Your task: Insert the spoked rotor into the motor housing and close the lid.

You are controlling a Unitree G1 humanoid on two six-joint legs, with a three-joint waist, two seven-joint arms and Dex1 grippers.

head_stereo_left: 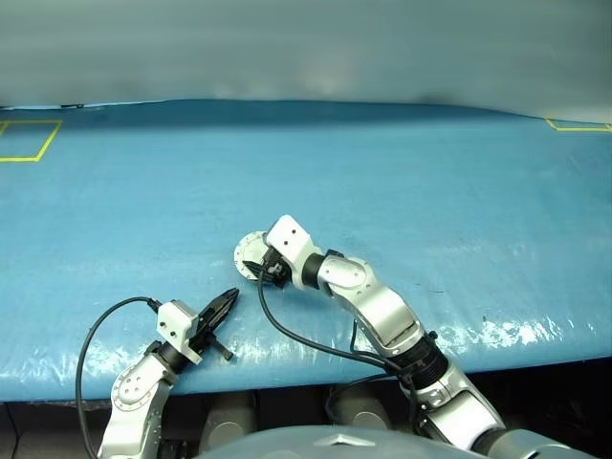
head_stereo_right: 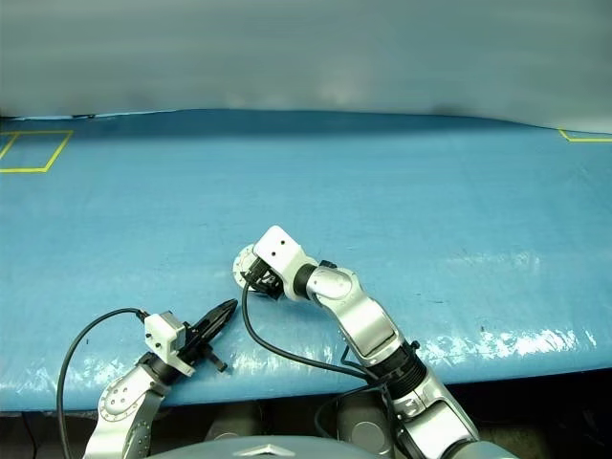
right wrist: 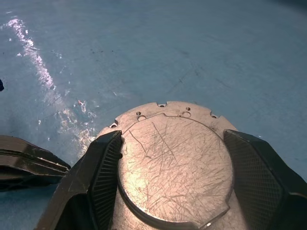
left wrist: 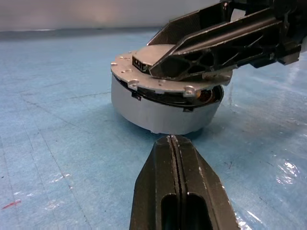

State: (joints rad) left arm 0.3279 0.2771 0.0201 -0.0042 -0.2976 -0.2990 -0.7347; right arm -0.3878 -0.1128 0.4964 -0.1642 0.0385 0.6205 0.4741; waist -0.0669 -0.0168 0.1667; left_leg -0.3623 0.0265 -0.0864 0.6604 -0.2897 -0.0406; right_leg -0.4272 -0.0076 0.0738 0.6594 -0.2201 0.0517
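Motor housing (head_stereo_left: pixel 251 256) sits on the blue table (head_stereo_left: pixel 402 182) near its front edge, a small silver-grey puck in the left eye view, with the right gripper (head_stereo_left: pixel 265 267) reaching over it from the right. The left gripper (head_stereo_left: pixel 228 301) lies low on the table just short of it, its black fingers pressed together on nothing.

Seen from the right eye, the same layout holds: the housing well inside the glossy, crinkled blue sheet.

From the left wrist, the housing shows a smooth matt grey wall, and the lid (left wrist: pixel 158 79), a thin disc with small lugs around its rim, rests on top but appears slightly raised on one side, where a dark gap and a glint of copper show. I see no spoked rotor on the table, so it is probably already inside.

From the right wrist, the lid's scratched, brushed-metal face with notched rim lies between the two ribbed black pads, which stand apart on either side of it; whether they touch its edge I cannot tell. Judging by the gap, pressing the lid fully flat remains.
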